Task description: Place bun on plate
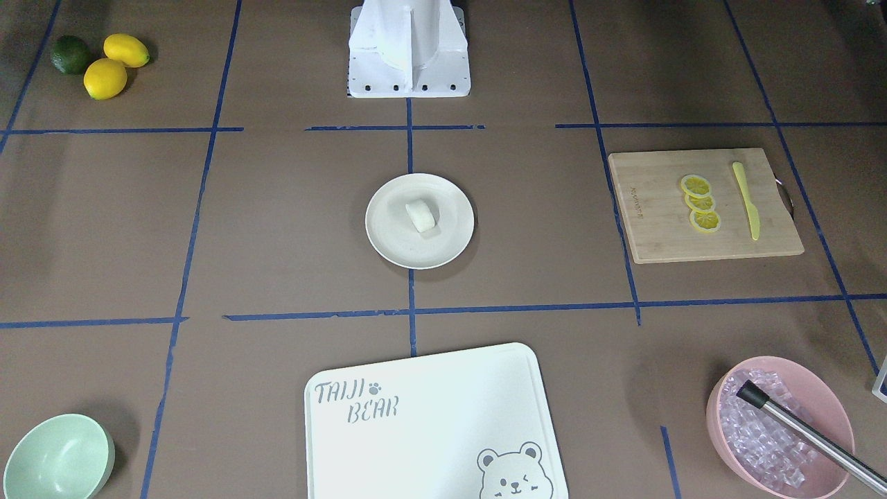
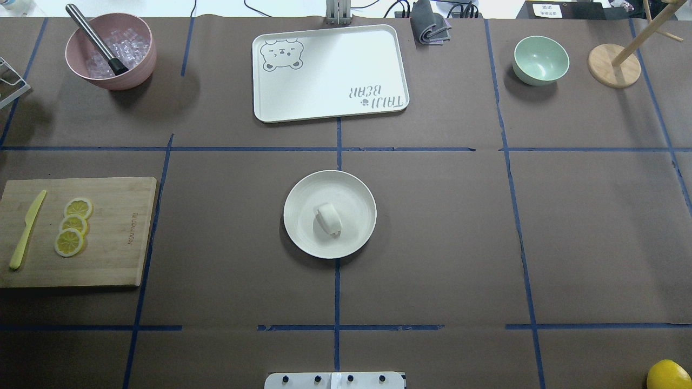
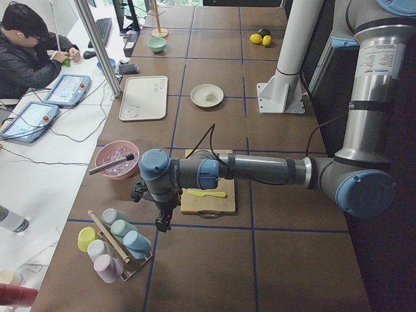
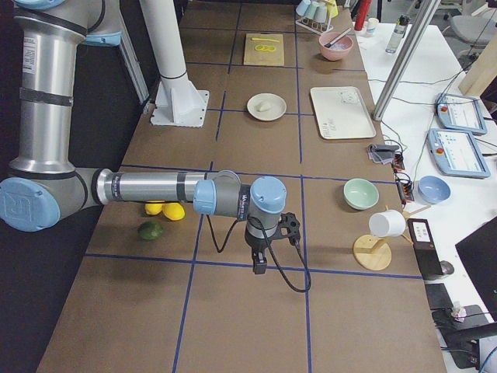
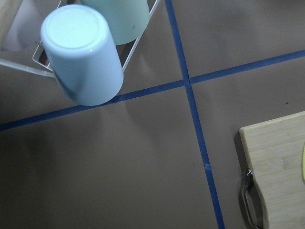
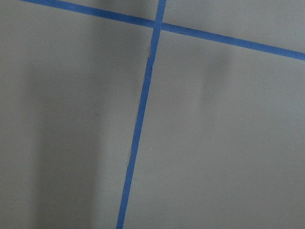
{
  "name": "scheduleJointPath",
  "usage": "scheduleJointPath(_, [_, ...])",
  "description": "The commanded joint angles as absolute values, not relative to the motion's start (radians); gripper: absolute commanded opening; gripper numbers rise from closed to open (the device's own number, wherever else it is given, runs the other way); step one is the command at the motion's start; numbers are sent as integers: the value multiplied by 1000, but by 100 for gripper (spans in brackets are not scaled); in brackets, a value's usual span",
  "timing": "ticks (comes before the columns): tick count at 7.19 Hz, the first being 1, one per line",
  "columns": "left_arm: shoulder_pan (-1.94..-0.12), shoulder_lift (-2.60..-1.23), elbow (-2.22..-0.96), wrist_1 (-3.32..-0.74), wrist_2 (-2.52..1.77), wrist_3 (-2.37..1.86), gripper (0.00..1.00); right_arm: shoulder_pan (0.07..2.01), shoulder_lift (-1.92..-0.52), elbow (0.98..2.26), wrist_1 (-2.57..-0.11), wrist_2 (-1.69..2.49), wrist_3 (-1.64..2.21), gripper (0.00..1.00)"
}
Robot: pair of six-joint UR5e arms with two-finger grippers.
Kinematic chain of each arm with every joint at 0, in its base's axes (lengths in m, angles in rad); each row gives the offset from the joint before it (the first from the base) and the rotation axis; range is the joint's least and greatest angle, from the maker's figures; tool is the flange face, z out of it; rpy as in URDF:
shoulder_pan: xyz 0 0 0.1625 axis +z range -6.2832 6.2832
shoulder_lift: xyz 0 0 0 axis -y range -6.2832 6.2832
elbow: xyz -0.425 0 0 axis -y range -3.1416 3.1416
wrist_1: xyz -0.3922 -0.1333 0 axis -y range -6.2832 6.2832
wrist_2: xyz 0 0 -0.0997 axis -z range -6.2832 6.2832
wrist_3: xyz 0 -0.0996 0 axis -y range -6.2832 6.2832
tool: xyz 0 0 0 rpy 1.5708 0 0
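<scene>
The white bun [image 1: 420, 215] [image 2: 328, 218] lies on its side near the middle of the cream plate [image 1: 447, 244] [image 2: 301, 229], at the table's centre. Neither gripper is near it. Only the exterior left view shows my left gripper [image 3: 161, 221]: it hangs over the table's left end, beside a rack of cups [image 3: 114, 244], and I cannot tell whether it is open or shut. My right gripper [image 4: 260, 266] appears only in the exterior right view, low over bare table at the right end, and its state cannot be told either. The right wrist view shows only table; the left also shows cups and part of the board.
A bamboo board [image 2: 119, 237] with lemon slices [image 2: 73, 226] and a yellow knife [image 2: 26, 231] lies on the left. A white tray [image 2: 330, 70], pink ice bowl [image 2: 138, 70], green bowl [image 2: 540, 59] stand at the far side. Lemons [image 1: 114, 66] and a lime [image 1: 69, 54] lie near the base. A person sits beyond the table.
</scene>
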State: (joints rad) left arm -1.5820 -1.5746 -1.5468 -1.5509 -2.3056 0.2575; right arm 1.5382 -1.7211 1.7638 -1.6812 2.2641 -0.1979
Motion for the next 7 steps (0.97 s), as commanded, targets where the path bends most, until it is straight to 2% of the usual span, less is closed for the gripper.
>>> scheduleJointPath(1, [-1583, -1571, -1545, -1560, -2306, 255, 100, 1539, -1721, 1763, -1681, 2264, -198, 100])
scheduleJointPath(7, [-1582, -1532, -1551, -1559, -2306, 261, 100, 1537, -1724, 1763, -1680, 2264, -198, 100])
